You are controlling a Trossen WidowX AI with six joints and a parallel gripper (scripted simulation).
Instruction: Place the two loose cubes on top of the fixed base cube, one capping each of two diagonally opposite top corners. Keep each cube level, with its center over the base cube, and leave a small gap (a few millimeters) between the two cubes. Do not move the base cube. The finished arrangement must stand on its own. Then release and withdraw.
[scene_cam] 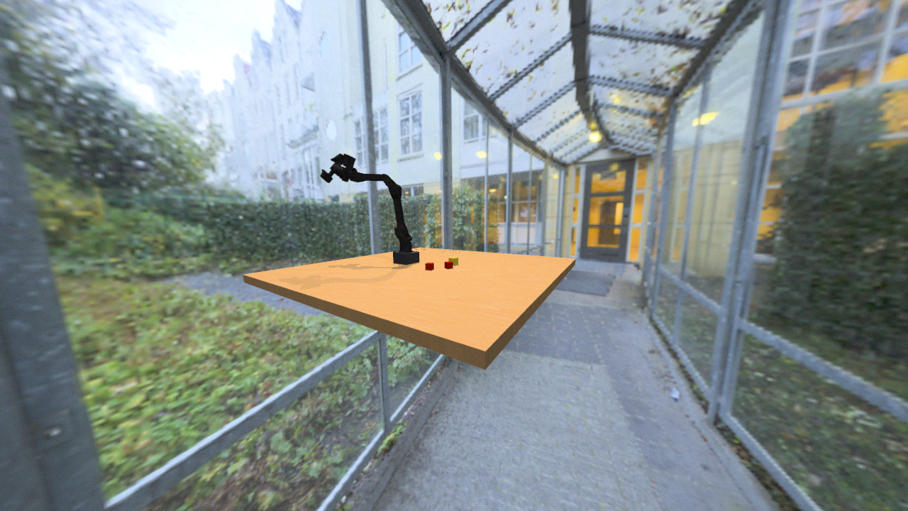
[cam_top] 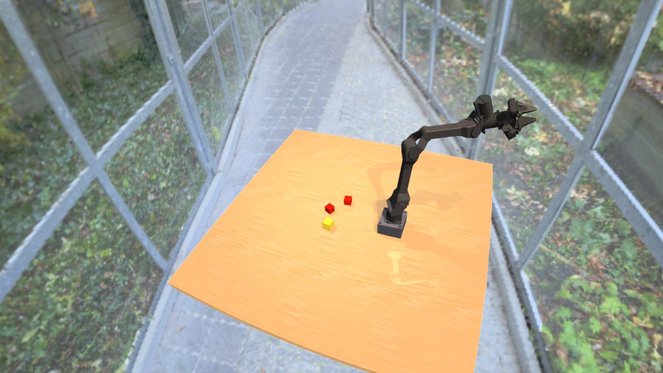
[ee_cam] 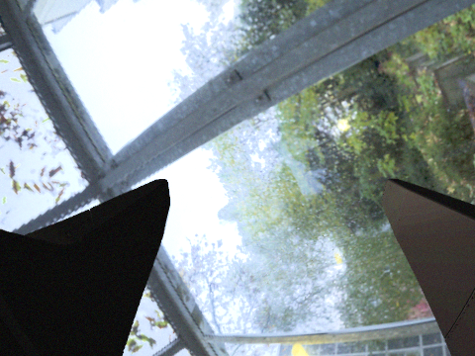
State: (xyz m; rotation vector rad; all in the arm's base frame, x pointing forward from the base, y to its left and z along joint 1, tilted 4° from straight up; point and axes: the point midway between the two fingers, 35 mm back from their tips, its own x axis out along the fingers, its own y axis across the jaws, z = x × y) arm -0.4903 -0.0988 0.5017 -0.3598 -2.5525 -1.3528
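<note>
Cubes (cam_top: 329, 208) on the counter (cam_top: 287, 278) looked small, rigid, probably light; flat opposite faces suited the wide-open, empty hand (cam_top: 521, 118).

Single arm (cam_top: 407, 171) finished throughout in matt dark charcoal, built of slim boxy links joined by rounded cylindrical joint housings, rising from a squat, square, grey-black base block (cam_top: 384, 228). The gripper (cam_top: 527, 115) ends in two tapered, wedge-shaped fingers with pointed tips.
</note>
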